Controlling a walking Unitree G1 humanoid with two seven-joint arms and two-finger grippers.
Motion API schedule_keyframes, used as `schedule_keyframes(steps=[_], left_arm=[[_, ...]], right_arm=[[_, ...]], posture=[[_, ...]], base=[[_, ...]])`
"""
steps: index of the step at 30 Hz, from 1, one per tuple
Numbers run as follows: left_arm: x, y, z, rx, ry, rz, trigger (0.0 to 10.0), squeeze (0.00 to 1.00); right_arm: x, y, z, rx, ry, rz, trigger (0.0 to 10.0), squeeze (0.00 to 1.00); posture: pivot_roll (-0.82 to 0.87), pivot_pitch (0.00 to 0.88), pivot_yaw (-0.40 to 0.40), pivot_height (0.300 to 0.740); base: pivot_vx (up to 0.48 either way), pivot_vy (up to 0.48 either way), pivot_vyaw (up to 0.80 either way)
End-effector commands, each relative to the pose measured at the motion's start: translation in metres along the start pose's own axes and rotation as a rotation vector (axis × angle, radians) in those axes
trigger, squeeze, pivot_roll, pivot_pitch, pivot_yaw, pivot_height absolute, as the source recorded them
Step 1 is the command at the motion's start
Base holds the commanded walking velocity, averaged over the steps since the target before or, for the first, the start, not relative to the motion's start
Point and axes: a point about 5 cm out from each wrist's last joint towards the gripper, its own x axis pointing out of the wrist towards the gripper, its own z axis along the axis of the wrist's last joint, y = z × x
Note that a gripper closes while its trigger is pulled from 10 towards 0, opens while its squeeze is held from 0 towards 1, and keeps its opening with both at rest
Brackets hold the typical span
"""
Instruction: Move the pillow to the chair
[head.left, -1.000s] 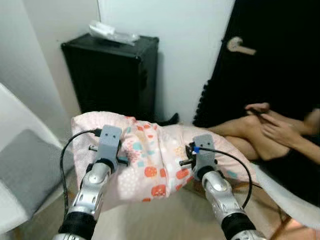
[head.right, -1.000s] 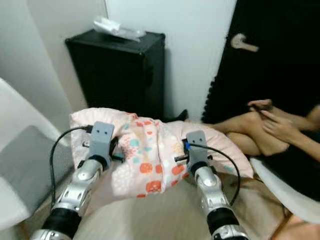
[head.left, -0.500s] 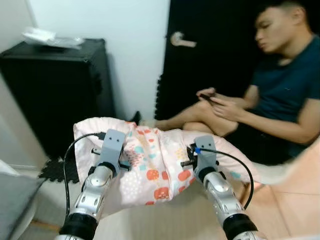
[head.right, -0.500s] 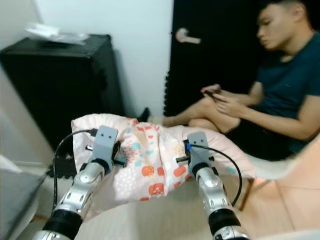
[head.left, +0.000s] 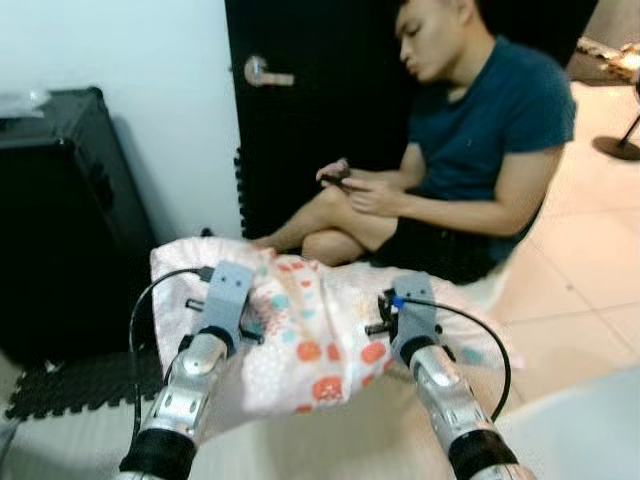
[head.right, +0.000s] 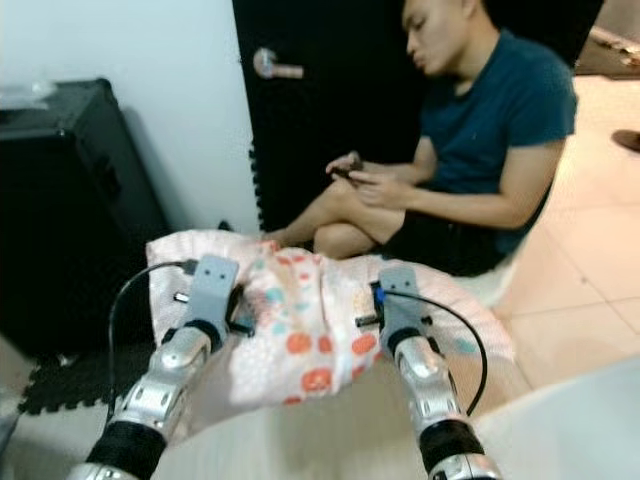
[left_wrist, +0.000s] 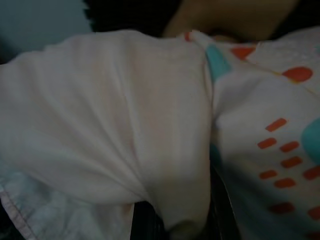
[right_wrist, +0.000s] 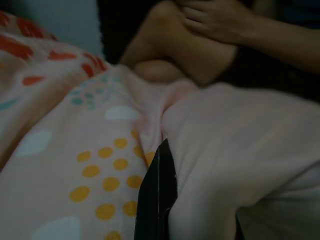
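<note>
We see the pillow (head.left: 320, 330) held between the left gripper (head.left: 243, 322) and the right gripper (head.left: 382, 318). Behind it a person (head.left: 450, 160) sits against the door (head.left: 300, 110); the cabinet (head.left: 55, 220) stands left.

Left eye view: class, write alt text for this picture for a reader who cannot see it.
Two silver robot arms carry a pink patterned pillow, the left gripper and right gripper each pushed into its fabric. Beyond it a person sits on a chair against a black door, looking at a phone, with a black case to the left.
</note>
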Motion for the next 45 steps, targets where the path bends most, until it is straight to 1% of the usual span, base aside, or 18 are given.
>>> schedule_keyframes(steps=[1, 4, 11, 14, 17, 20, 33, 35, 36, 38, 45], left_arm=[[0.0021, -0.0043, 0.0109, -0.005, -0.065, -0.011, 10.0, 0.0], [0.0025, -0.0048, 0.0112, -0.004, -0.064, -0.012, 10.0, 0.0], [0.0028, -0.0049, 0.0076, -0.024, -0.017, -0.007, 10.0, 0.0], [0.0027, -0.0051, 0.0074, -0.033, -0.011, -0.012, 10.0, 0.0], [0.0027, -0.0068, 0.0088, -0.04, -0.025, -0.028, 10.0, 0.0], [0.0028, -0.0101, 0.0088, -0.005, -0.03, -0.065, 10.0, 0.0], [0.0051, -0.0098, 0.0072, -0.002, -0.008, -0.037, 10.0, 0.0], [0.0052, -0.0099, 0.0073, -0.018, -0.016, -0.037, 10.0, 0.0], [0.0053, -0.01, 0.0063, -0.028, -0.004, -0.053, 10.0, 0.0], [0.0051, -0.0092, 0.0054, -0.022, 0.01, -0.063, 10.0, 0.0], [0.0055, -0.0087, 0.0046, -0.022, 0.009, -0.063, 10.0, 0.0]], right_arm=[[0.0035, 0.0057, 0.0122, -0.006, -0.055, 0.024, 10.0, 0.0], [0.0033, 0.0047, 0.0121, -0.007, -0.054, 0.02, 10.0, 0.0], [0.0031, 0.0038, 0.0121, -0.008, -0.052, 0.018, 10.0, 0.0], [0.0029, 0.0037, 0.012, -0.01, -0.052, 0.018, 10.0, 0.0], [0.0027, 0.0036, 0.012, -0.011, -0.052, 0.018, 10.0, 0.0], [0.0025, 0.0034, 0.0122, -0.012, -0.053, 0.015, 10.0, 0.0], [0.0023, 0.0006, 0.0126, -0.02, -0.052, 0.011, 10.0, 0.0], [0.0023, 0.0007, 0.0124, -0.02, -0.051, 0.01, 10.0, 0.0], [0.0022, 0.0008, 0.0122, -0.019, -0.05, 0.01, 10.0, 0.0], [0.002, 0.0011, 0.0118, -0.017, -0.05, 0.008, 10.0, 0.0], [0.0006, 0.0011, 0.0108, -0.019, -0.049, 0.005, 10.0, 0.0]], posture=[[-0.04, 0.046, -0.005, 0.74], [-0.04, 0.045, -0.005, 0.74], [-0.04, 0.044, -0.006, 0.74], [-0.04, 0.044, -0.006, 0.74], [-0.04, 0.045, -0.005, 0.74], [-0.05, 0.045, -0.004, 0.74], [-0.05, 0.039, -0.006, 0.74], [-0.05, 0.038, -0.004, 0.74], [-0.05, 0.038, -0.004, 0.74], [-0.05, 0.036, -0.001, 0.74], [-0.06, 0.031, -0.004, 0.74]], base=[[0.0, 0.0, -0.8], [0.0, 0.0, -0.8], [0.0, 0.0, -0.8], [0.0, 0.0, -0.8], [0.0, 0.0, -0.8], [0.0, 0.0, -0.8], [0.0, 0.0, -0.8], [0.0, 0.0, -0.8], [0.0, 0.0, -0.8], [0.0, 0.0, -0.8], [0.0, 0.0, -0.8]])
